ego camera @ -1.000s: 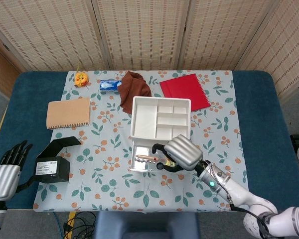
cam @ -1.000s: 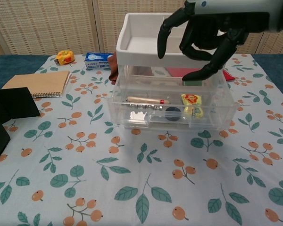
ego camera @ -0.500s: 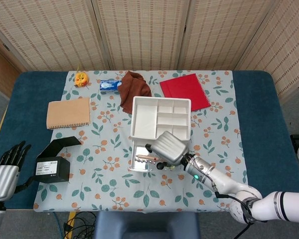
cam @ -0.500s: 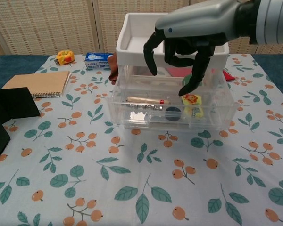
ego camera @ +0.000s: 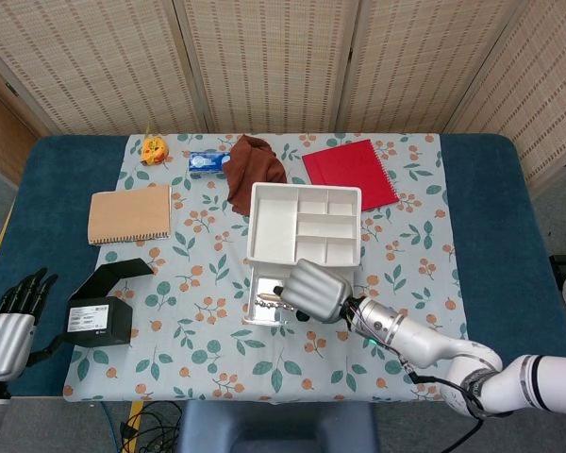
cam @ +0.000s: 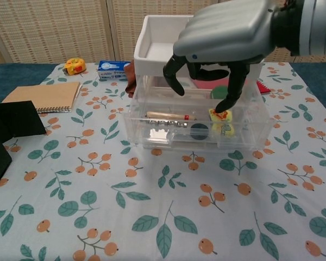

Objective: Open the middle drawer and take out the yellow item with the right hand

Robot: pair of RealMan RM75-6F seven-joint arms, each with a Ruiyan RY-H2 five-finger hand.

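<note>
1. right hand hangs over the pulled-out middle drawer, fingers spread and pointing down, holding nothing.
2. one fingertip is above the yellow item, which lies inside the drawer, right of centre.
3. a pen-like stick lies in the drawer's left half.
4. left hand sits off at the table's near-left edge beside the black box, fingers apart, holding nothing.

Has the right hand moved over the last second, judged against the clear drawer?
Yes. The right hand has moved down and slightly left over the open drawer, and a fingertip now reaches down toward the yellow item.
</note>
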